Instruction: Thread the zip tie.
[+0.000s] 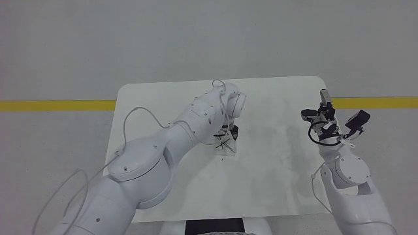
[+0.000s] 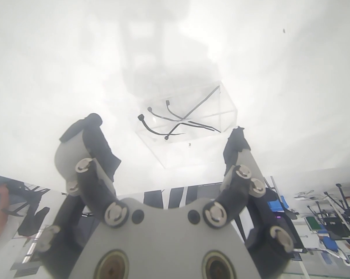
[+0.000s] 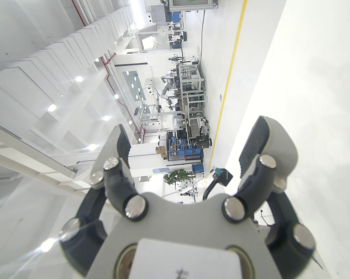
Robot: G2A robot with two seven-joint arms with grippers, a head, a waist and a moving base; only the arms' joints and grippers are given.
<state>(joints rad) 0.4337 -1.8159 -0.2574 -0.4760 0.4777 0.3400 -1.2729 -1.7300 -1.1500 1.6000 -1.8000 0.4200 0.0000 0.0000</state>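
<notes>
— Where are the zip ties (image 2: 175,120)?
— Several black ones lie crossed over each other in a clear box (image 2: 163,155). Seen from above, it sits about the middle of the white desk (image 1: 274,183).
— And the left arm (image 1: 196,117)?
— It comes in from the desk's 7 o'clock corner and ends right over the box. Its jaws are spread wide with nothing between them. They hang above the box without touching it, and the ties show in the gap.
— And the right arm (image 1: 343,163)?
— It is at the desk's 3 o'clock edge, well apart from the box. Its wrist points toward 12 o'clock.
— What about its jaws?
— They are wide apart and empty. They face along the desk edge toward the floor, where a yellow line (image 3: 230,68) runs.
</notes>
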